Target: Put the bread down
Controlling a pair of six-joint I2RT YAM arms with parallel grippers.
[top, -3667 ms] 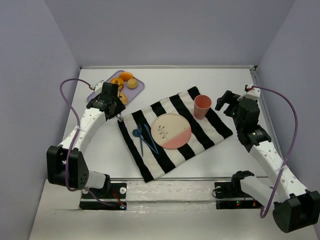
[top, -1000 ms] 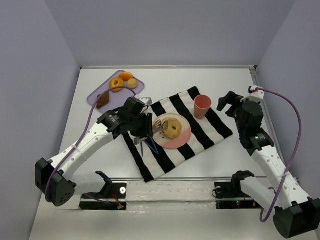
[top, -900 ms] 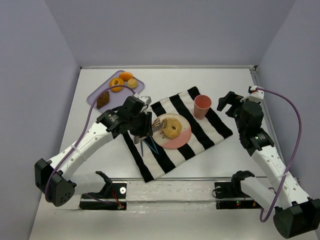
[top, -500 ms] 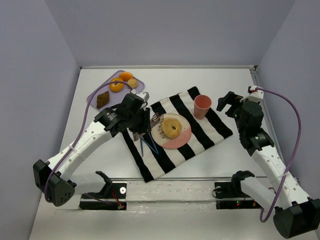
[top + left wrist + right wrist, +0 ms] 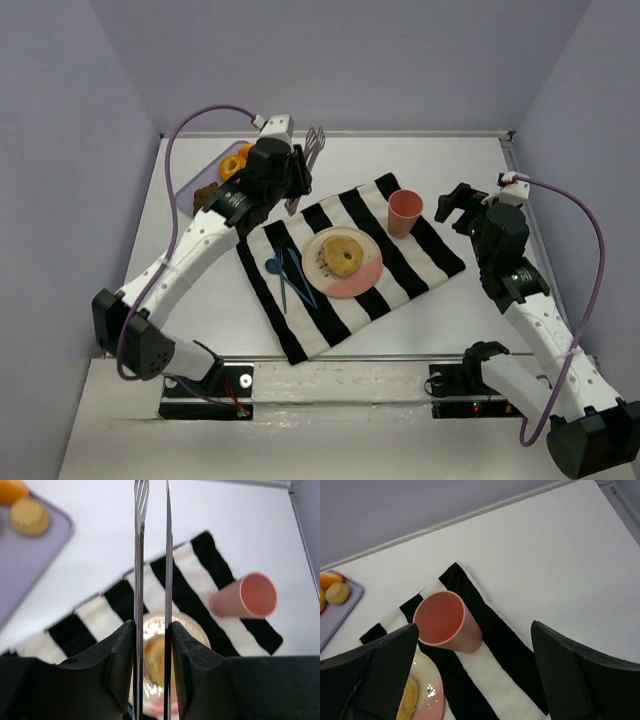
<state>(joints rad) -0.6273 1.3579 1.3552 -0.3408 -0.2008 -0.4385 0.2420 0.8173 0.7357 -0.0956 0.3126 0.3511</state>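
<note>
Bagel [image 5: 343, 256] lies on plate [image 5: 367, 278], centre of striped cloth [image 5: 420, 262]. Left gripper [image 5: 306, 160] raised far-left, clamped on metal tongs [image 5: 152, 555], prongs nearly together. Withdraw high, avoiding cup [image 5: 405, 212]. Right gripper's [image 5: 458, 208] jaws apart, empty.

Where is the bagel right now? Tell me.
In the top view the bagel lies on the pink-and-cream plate, mid-table on the striped cloth, between the blue utensils and the pink cup.

Bright, even light falls from overhead, and shadows on the white desk [image 5: 420, 180] are faint. In the left wrist view the pale plate [image 5: 192, 630] glares, and the dark tool housing at the bottom edge is sharp.
</note>
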